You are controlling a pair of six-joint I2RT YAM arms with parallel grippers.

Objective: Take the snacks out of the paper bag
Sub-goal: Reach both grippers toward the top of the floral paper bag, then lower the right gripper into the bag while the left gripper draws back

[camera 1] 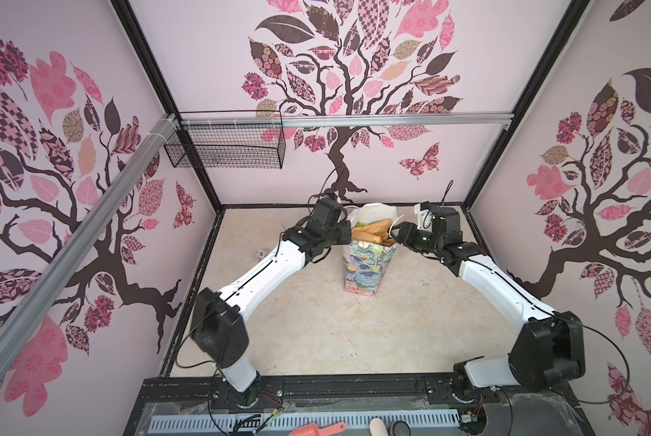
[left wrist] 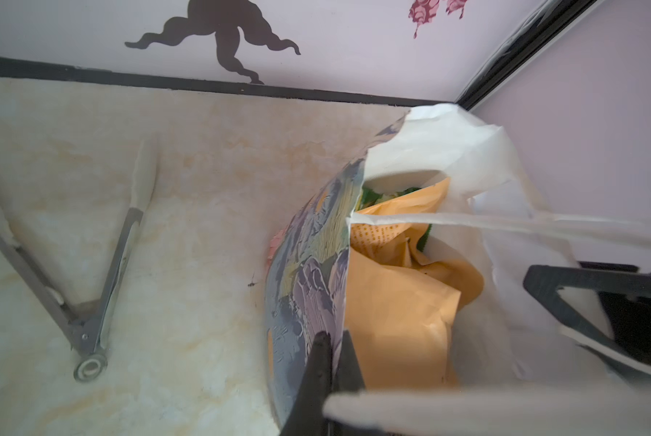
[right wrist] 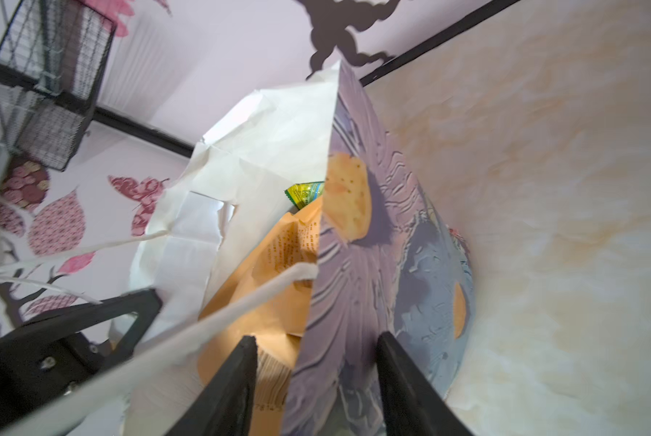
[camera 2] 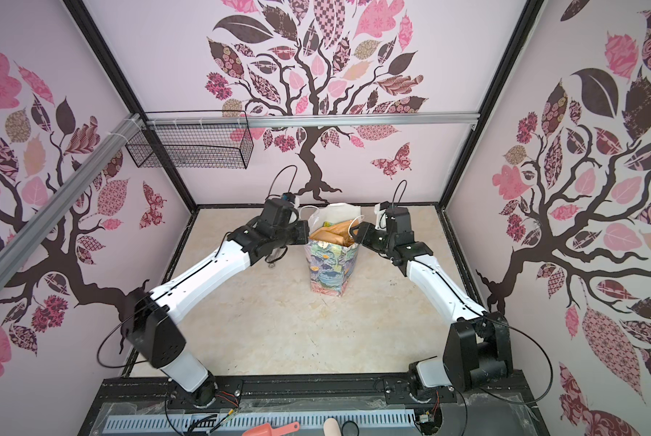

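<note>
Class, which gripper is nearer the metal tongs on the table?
Left. The left gripper pinches the wall of the paper bag on the side of the tongs; the right gripper straddles the opposite wall.

Fine print on orange pouch (right wrist: 278, 245) illegible

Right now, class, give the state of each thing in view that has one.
bag: upright, mouth open.
orange pouch: inside bag, on top.
green pouch: inside bag, mostly hidden.
left gripper: shut on bag wall.
right gripper: open, astride bag wall.
tongs: lying flat, open.
</note>
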